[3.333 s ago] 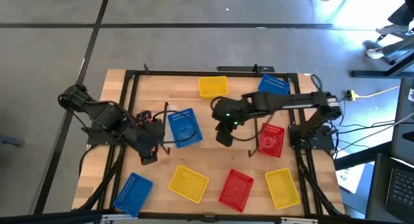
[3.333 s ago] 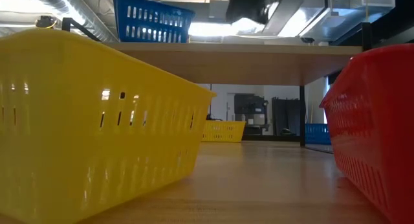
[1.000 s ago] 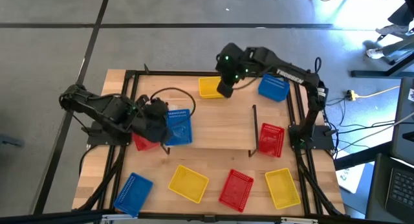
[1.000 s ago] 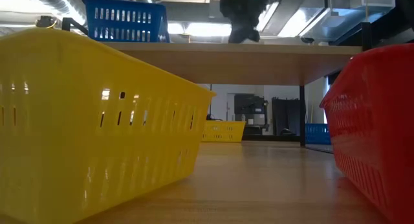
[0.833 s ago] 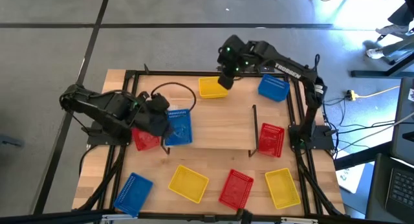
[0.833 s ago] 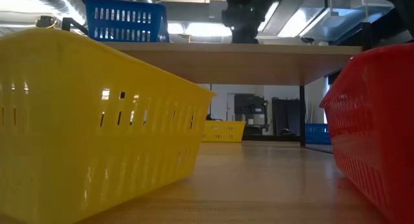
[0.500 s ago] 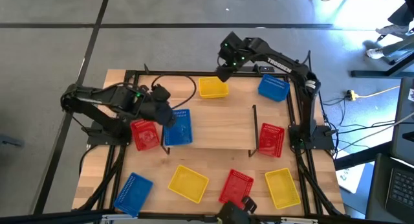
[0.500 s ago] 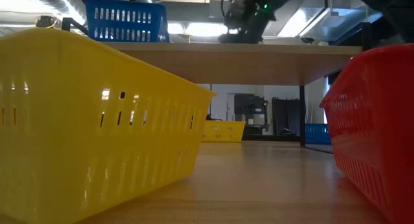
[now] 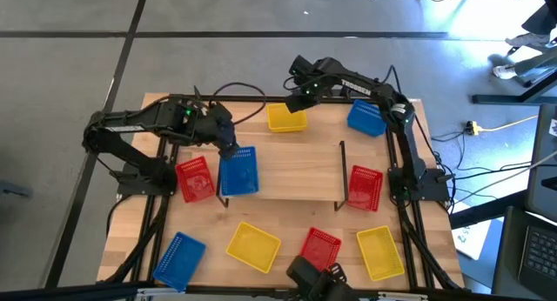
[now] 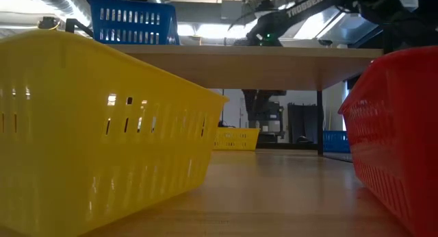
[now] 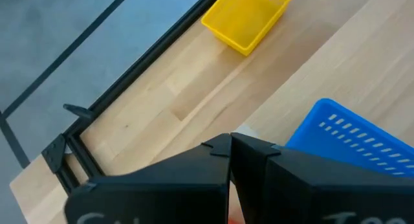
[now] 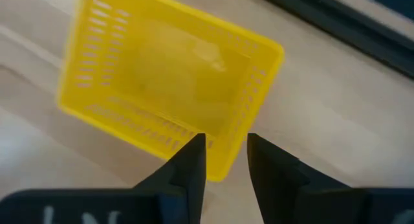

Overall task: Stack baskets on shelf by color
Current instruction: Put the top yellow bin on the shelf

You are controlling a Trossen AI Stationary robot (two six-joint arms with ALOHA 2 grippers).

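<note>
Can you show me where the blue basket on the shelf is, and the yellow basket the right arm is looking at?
Blue basket on the shelf (image 9: 239, 170), high view, on its mesh floor.
Yellow basket (image 12: 168, 81), right wrist view, on its inside bottom.
Shelf (image 9: 296, 166), high view, on bare board.

Robotics lab or workshop; polished grey concrete floor (image 9: 218, 66) with seam lines around a black-framed wooden table (image 9: 287, 240); exposed silver ducts (image 10: 68, 14) and ceiling lights overhead; loose yellow cable (image 9: 509, 124) on the floor beside the table; dark equipment rack (image 10: 263, 120) against the far wall.
</note>
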